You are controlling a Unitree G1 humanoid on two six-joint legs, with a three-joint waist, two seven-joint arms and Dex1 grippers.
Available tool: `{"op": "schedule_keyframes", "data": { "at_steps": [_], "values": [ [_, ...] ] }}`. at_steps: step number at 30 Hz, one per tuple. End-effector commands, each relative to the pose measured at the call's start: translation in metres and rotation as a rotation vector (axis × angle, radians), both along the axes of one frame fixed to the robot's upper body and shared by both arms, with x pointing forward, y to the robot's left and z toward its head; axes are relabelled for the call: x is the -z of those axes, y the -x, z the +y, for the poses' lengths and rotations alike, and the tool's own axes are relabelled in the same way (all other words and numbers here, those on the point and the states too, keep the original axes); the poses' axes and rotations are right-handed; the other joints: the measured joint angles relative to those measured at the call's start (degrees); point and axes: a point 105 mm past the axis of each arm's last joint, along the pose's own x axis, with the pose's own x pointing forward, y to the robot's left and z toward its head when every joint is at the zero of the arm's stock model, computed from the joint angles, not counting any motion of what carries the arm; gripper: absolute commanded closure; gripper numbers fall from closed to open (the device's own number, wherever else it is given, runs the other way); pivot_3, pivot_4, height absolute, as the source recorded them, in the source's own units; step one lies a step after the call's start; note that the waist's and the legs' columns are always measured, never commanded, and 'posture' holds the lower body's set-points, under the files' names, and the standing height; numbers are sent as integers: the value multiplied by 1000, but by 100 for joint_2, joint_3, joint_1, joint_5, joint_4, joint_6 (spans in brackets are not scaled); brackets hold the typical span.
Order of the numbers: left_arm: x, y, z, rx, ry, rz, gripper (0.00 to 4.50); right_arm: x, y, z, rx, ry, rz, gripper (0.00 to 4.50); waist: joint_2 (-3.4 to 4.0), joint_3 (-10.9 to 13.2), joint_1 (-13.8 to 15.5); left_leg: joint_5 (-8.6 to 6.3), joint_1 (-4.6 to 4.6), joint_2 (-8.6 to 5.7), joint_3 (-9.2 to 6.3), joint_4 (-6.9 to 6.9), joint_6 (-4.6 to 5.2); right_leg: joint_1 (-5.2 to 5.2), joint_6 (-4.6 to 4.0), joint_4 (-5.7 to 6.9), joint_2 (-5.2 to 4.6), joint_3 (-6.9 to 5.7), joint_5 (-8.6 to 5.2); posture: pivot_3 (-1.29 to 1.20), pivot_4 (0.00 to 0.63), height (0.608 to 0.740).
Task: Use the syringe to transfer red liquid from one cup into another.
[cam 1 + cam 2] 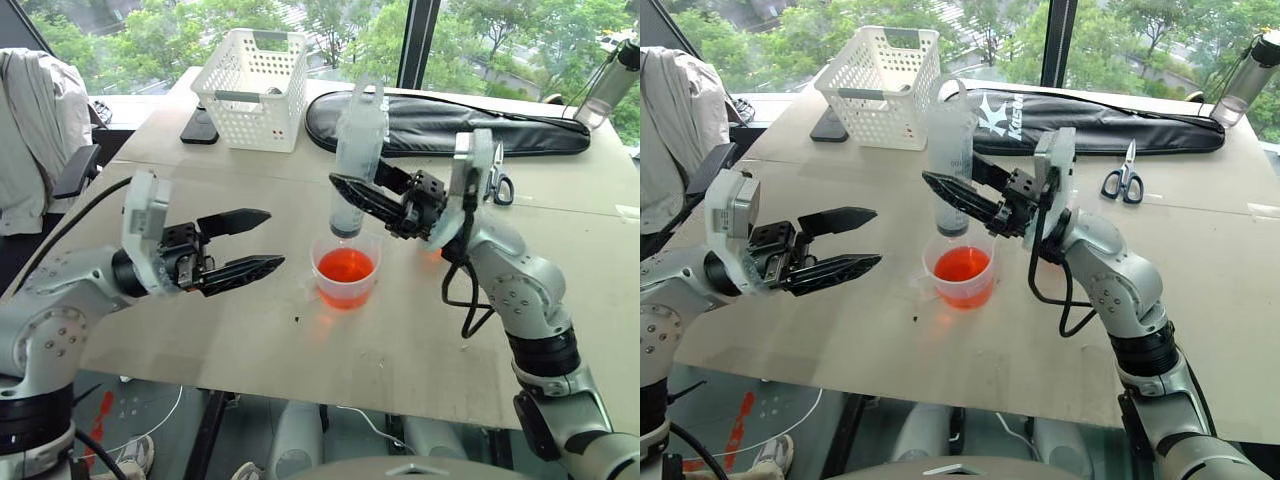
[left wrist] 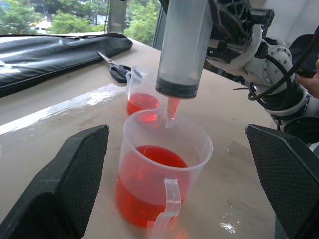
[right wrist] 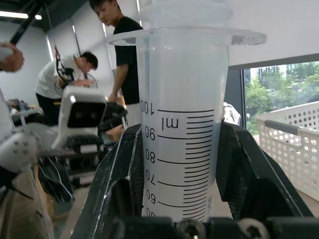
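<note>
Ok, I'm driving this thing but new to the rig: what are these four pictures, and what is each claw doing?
Two pictures come from the robot's head, looking down over its arms at the table. The other two come from cameras on each wrist, looking along that claw's black fingers.

The right claw is shut on the syringe, held upright with its nozzle just above the wide handled cup of red liquid. The left claw is open and holds nothing, beside that cup.

In the left wrist picture a smaller cup with some red liquid stands behind the big one. Farther back lie scissors, a black bag, a white basket and a dark flat device.
</note>
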Motion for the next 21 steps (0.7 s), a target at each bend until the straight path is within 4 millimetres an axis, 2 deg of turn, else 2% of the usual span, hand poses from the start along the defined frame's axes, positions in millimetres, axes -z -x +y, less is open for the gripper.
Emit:
{"op": "schedule_keyframes", "data": {
  "at_steps": [1, 6, 10, 15, 18, 19, 21],
  "values": [
    [-16, 1, 2, -2, -3, -52, 0, 9, 5, 3, -15, 10, -44, 2983, -1, 0, -1, 0, 0, 0, 0, 0, 0, 0, -1, 0, 0, 0, -1, 0, 150, 724],
    [-22, -5, 3, -12, -14, -62, 0, 31, 0, 5, 4, 50, -37, 2983, 0, 0, -10, 1, 5, 0, 3, 3, -1, 1, -6, 5, -1, 2, -3, 0, 150, 724],
    [-28, -12, 4, -23, -23, -71, 0, 33, -6, 6, 26, 55, -43, 2984, 0, 0, -9, 1, 8, 0, 2, 4, -2, 0, -8, 12, 0, 2, -4, 0, 150, 724],
    [-51, -19, -2, 5, -6, -86, 0, 37, -10, 8, 53, 76, -64, 2984, -3, 2, 0, 1, 4, -1, -1, 4, -2, 0, -1, 12, 2, -1, -1, 0, 150, 724],
    [-66, -19, -16, 60, -3, -116, 906, 38, -9, 9, 51, 81, -67, 2984, -3, 2, 3, 1, 4, -3, 0, 4, -2, 1, 3, 11, 1, 2, 2, 0, 150, 724],
    [-69, -19, -22, 77, -8, -129, 1346, 38, -9, 10, 52, 84, -70, 2985, -4, 2, 2, 1, 4, -4, 0, 4, -2, 1, 4, 11, 1, 2, 2, 0, 150, 724],
    [-74, -19, -34, 114, 6, -136, 1362, 38, -9, 10, 54, 88, -76, 2985, -4, 2, -1, 1, 5, -4, -1, 4, -2, 2, 8, 14, 2, 2, 4, 0, 150, 724]
  ]
}}
